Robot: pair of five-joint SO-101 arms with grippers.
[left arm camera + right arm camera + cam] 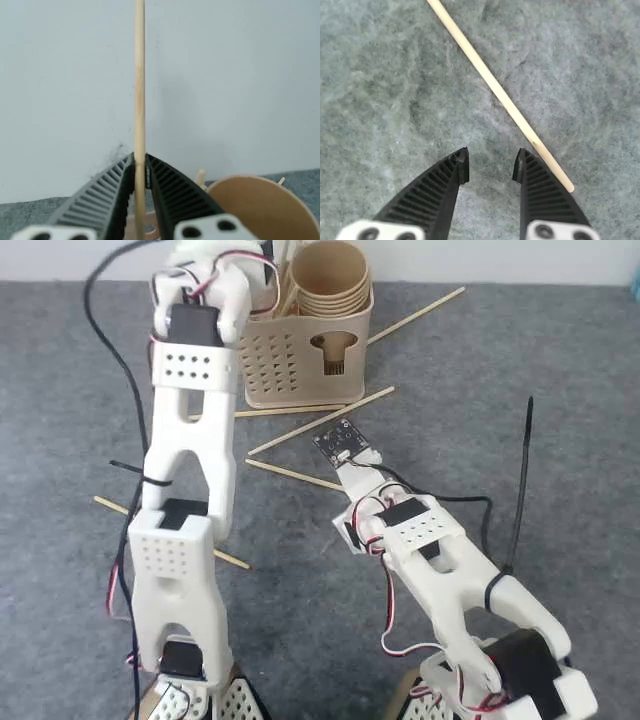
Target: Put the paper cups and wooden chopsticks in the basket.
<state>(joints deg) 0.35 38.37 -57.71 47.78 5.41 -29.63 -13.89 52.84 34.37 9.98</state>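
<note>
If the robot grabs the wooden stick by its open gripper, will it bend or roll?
It probably stays stiff: the chopstick looks straight and wooden. It is thin, so likely light. It might roll if nudged, though the fuzzy grey mat should slow it.

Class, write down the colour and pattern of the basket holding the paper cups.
Beige basket, perforated with rows of small holes; clearest in the high view.

Two white printed arms (185,470)
Perforated links (425,528), black servos (187,325), red-and-black cables (386,612); ribbed black fingers (435,190) with screw holes (370,233).
</note>
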